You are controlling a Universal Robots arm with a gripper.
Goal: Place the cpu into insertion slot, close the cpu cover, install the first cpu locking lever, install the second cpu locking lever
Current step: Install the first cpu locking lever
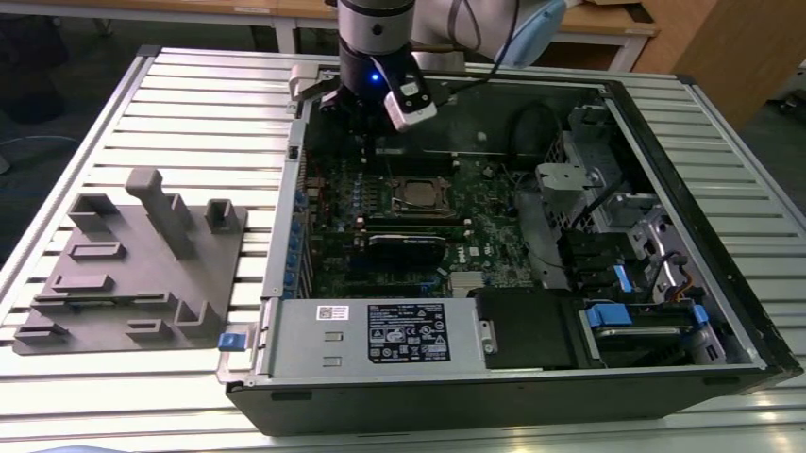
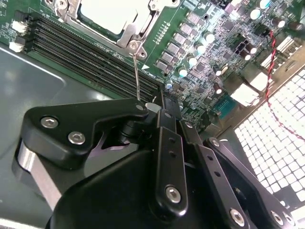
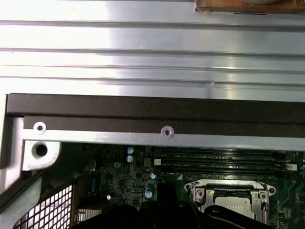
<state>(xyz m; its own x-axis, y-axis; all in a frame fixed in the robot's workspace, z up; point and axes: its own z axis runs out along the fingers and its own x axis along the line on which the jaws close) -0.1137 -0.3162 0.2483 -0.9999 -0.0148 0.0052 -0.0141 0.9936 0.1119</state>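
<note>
Seemingly the cpu (image 2: 107,12) lies under the closed cpu cover (image 2: 143,21); at the cover's corner a locking lever (image 2: 137,76) stands unlatched beside the gripper (image 1: 362,123), which is shut, though whether it grips anything I cannot tell.

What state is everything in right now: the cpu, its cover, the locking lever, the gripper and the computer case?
cpu: seated in the socket, silver top showing.
cpu cover: down flat, framing the cpu.
locking lever: raised off the socket, not latched, free end up by the gripper.
gripper: low inside the case, at the lever's free end.
computer case: lying on its side, side panel off.
</note>
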